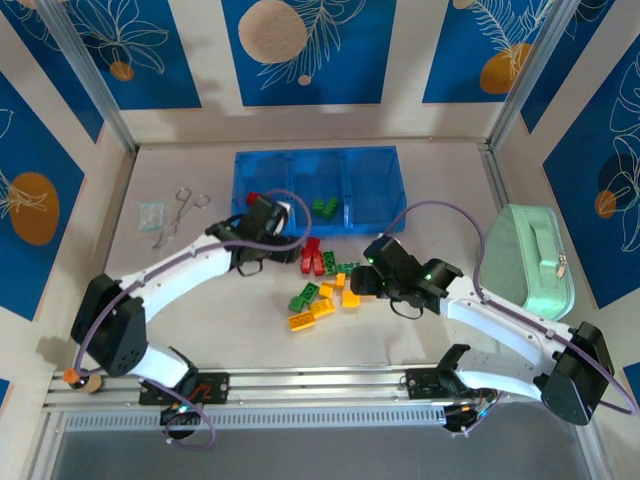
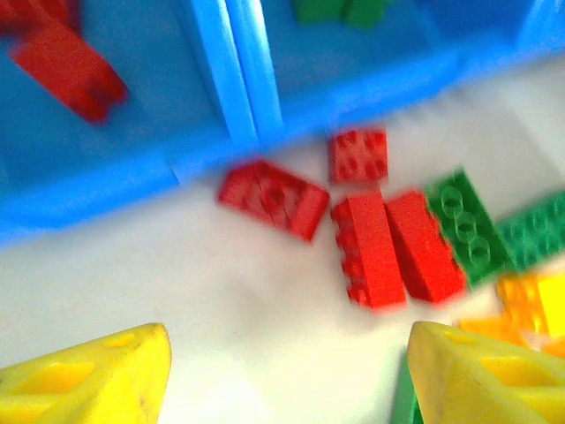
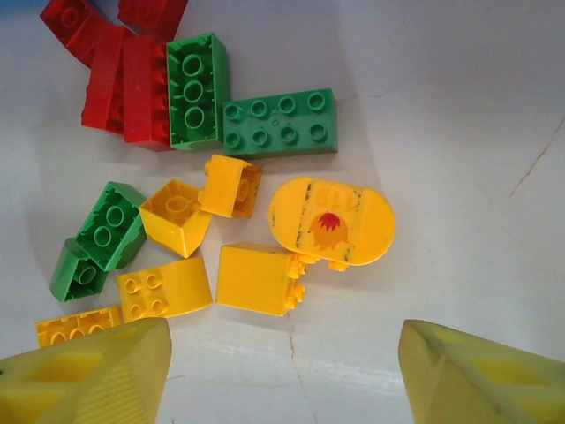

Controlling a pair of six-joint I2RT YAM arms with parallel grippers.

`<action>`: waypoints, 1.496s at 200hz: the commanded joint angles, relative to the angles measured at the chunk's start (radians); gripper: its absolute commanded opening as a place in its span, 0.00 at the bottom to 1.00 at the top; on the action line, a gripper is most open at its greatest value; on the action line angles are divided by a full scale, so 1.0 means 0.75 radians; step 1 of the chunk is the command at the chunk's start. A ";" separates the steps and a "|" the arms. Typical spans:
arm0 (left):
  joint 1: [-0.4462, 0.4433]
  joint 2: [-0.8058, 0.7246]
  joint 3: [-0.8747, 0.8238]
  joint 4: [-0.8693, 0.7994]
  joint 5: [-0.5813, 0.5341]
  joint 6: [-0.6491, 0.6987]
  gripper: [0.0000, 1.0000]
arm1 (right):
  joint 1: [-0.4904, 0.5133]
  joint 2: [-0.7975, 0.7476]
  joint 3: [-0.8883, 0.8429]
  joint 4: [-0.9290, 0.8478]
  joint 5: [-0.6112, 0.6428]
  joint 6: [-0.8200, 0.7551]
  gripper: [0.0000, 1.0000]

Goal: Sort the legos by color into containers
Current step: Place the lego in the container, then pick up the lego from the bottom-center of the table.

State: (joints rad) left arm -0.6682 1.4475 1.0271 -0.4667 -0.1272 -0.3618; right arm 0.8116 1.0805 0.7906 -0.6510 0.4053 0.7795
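Near the middle of the bench, the loose legos are lying in a pile just near of the containers. The left hand is hovering over red bricks, jaws spread, gripping nothing; the right hand is hovering likewise over yellow bricks. Green bricks are resting in the middle compartment, a red brick in the left one.

The left gripper holds its yellow jaws apart, empty, over the white tabletop. Four red legos lie just outside the blue tray, with green legos touching them on the right. Another red brick lies in the tray's left compartment.
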 commanded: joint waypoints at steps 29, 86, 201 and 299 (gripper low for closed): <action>-0.010 -0.310 -0.413 0.185 0.017 -0.222 0.71 | 0.105 0.146 0.081 0.066 -0.078 -0.158 0.73; -0.010 -0.678 -0.674 0.132 -0.068 -0.330 0.71 | 0.225 0.379 0.338 -0.043 -0.267 -0.430 0.77; -0.010 -0.961 -0.566 -0.125 -0.212 -0.415 0.75 | 0.426 0.871 0.535 -0.093 -0.192 -0.019 0.95; -0.009 -1.004 -0.554 -0.190 -0.262 -0.410 0.75 | 0.512 1.095 0.636 -0.077 -0.185 0.093 0.85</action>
State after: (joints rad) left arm -0.6785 0.7010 0.5827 -0.5716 -0.2932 -0.6731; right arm 1.1790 1.8652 1.2552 -0.6991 0.2615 0.8074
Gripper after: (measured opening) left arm 0.745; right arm 0.878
